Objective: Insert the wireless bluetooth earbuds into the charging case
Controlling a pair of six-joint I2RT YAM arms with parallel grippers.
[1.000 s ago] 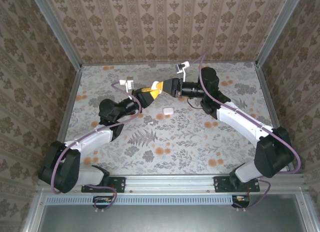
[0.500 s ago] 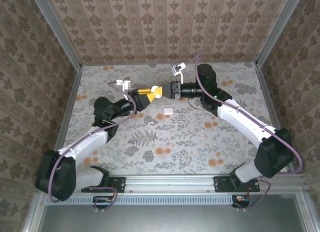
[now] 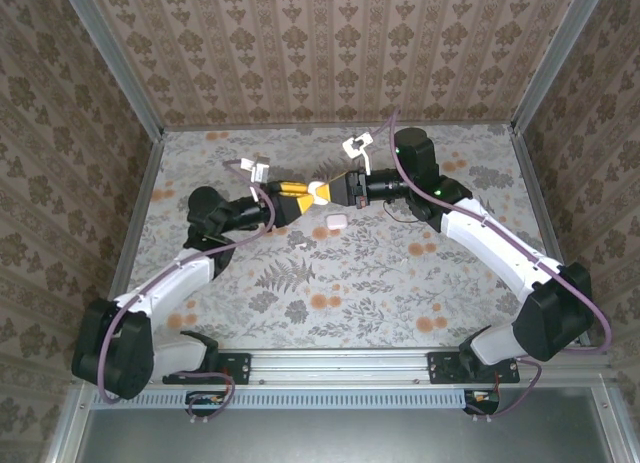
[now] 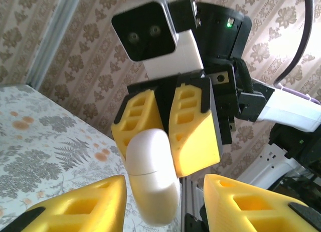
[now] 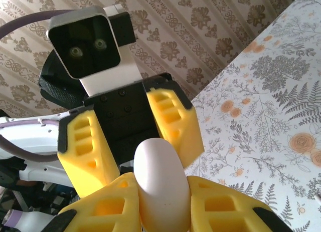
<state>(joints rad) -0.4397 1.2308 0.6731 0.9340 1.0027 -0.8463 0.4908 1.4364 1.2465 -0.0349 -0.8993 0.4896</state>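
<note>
The floral bench (image 3: 330, 283) sat inside damask-papered walls (image 3: 330, 53). Above it the right gripper (image 5: 161, 194) pinched the charging case (image 5: 160, 167), its end between the fingers of the spread left gripper (image 4: 163, 204). Half a second earlier the two grippers had already met.

charging case (image 3: 320, 191) between left tool (image 3: 304, 192) and right tool (image 3: 333, 189), lump (image 3: 336, 221) seemingly before them

Top view of the bench (image 3: 330, 283): from my remote station I see a flat surface covered in a floral print of grey ferns and orange blossoms. One small white rounded lump (image 3: 336, 221) lies directly on it. The lump sits just on the near side of where the left pincer (image 3: 308, 191) and right pincer (image 3: 322, 190) meet, touching neither.
</note>
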